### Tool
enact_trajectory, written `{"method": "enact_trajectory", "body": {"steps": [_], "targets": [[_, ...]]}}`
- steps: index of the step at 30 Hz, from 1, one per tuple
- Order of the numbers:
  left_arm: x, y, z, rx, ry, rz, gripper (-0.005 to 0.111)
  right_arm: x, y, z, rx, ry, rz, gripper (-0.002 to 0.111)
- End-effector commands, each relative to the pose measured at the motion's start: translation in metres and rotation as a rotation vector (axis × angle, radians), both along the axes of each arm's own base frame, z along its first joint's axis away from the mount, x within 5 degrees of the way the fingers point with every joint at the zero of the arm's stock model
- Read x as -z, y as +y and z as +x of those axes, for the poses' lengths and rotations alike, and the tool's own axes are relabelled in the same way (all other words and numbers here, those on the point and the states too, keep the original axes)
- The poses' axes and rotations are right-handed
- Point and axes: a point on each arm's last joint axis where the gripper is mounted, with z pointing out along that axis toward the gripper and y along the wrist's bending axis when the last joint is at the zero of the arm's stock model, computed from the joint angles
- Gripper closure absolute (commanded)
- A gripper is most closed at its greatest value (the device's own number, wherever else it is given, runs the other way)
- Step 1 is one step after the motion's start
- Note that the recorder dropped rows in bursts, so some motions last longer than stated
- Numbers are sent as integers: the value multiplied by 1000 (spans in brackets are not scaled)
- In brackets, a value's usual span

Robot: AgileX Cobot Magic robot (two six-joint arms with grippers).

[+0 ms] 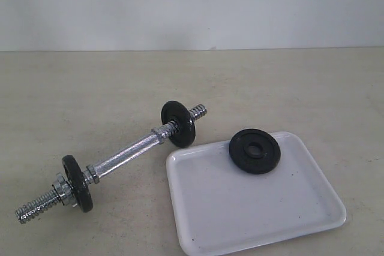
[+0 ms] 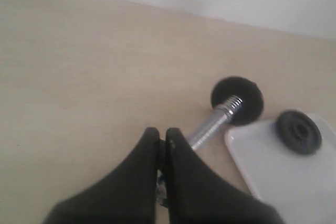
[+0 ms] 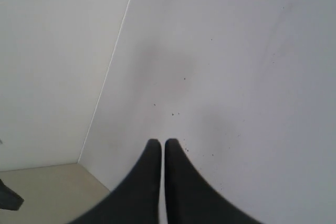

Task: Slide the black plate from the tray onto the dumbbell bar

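Note:
The black plate (image 1: 255, 151) lies flat on the far part of the white tray (image 1: 252, 208), at the right. Left of the tray, the dumbbell bar (image 1: 126, 153) lies slanted on the table, with one black disc (image 1: 178, 123) near the tray and another (image 1: 77, 183) at its near end. Neither gripper shows in the exterior view. My left gripper (image 2: 163, 131) is shut and empty, hanging above the dumbbell bar (image 2: 209, 127), with the tray (image 2: 283, 171) and black plate (image 2: 298, 131) beyond it. Shut and empty too, my right gripper (image 3: 161, 142) faces a white wall.
The beige tabletop (image 1: 90, 88) runs back to a white wall (image 1: 192, 4). In the right wrist view a wall corner (image 3: 110, 72) and a strip of beige table (image 3: 47, 192) show, with a dark object (image 3: 8, 198) at the picture's edge.

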Motion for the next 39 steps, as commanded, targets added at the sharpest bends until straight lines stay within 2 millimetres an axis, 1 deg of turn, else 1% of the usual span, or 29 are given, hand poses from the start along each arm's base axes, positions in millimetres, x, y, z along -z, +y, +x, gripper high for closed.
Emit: {"method": "enact_trajectory", "body": {"steps": [1,4,5,7,11,14,18,20,21,22,23,24,25,28,30,32,34,37,39], "targets": [[-14,-13,26,201,21,52,102,3,1,4,-7,35,-15,108],[-19,-14,49,234,75,80,102,6,2,4,-7,54,-46,108],[-20,-15,60,262,105,99,102,7,2,5,-5,63,-55,108],[-18,-17,73,338,146,155,102,9,1,6,8,77,-62,108],[-4,-21,103,502,271,221,102,9,0,6,19,82,-68,108],[10,-22,121,557,340,228,102,9,0,6,19,82,-68,108],[30,-31,138,674,384,280,100,10,0,7,20,87,-74,108],[41,-40,145,755,377,334,92,11,1,7,20,92,-84,108],[50,-48,153,778,383,357,80,12,1,7,21,99,-99,108],[55,-52,157,776,382,366,71,13,1,7,21,101,-104,108],[63,-60,165,765,377,369,55,14,0,7,29,103,-114,108],[65,-66,168,759,370,362,48,14,0,8,34,104,-120,108],[69,-76,173,777,358,366,41,14,0,8,41,105,-126,108],[77,-98,181,847,349,396,41,15,-1,10,55,107,-137,108],[87,-118,189,875,340,429,41,16,-1,10,60,109,-145,108],[98,-131,195,881,333,479,41,17,-1,10,65,114,-159,108],[109,-137,201,863,334,543,41,18,-2,11,75,117,-172,108],[123,-137,210,847,378,598,41,19,-4,10,53,120,-185,108],[125,-137,215,817,379,602,41,26,-5,16,37,143,-185,108]]}}
